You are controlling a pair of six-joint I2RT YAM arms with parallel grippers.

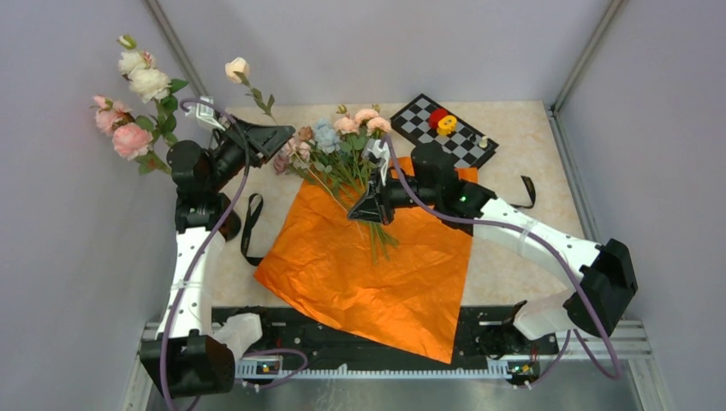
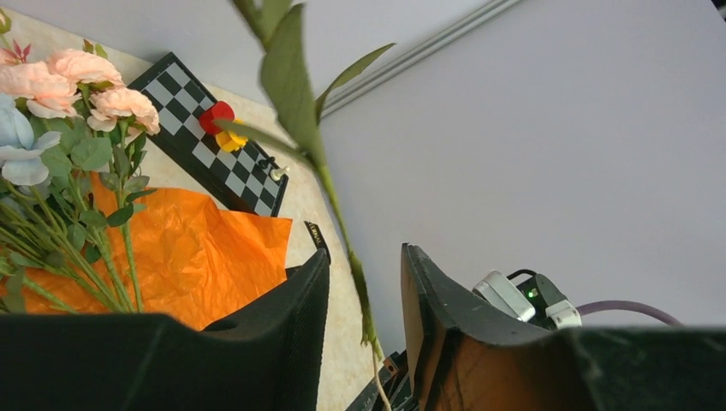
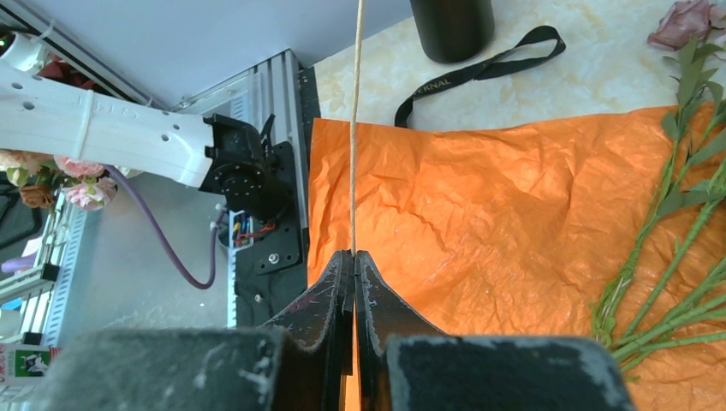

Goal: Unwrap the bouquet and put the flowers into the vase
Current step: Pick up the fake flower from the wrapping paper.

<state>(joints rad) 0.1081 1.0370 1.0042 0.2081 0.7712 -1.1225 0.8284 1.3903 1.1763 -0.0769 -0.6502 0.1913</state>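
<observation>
The orange wrapping paper lies spread flat. The flowers rest loose across its far corner, their green stems on the paper. One leafy stem with a cream bud is lifted apart from the bunch. My left gripper stands open, its fingers either side of this stem without touching it. My right gripper is shut on the stem's thin bare wire end, above the paper. The black vase stands past the paper's edge; the top view hides it behind the left arm.
Large pink and white roses rise at the far left. A black ribbon lies beside the paper's left edge, another ribbon at the right. A chessboard with red and yellow pieces sits at the back.
</observation>
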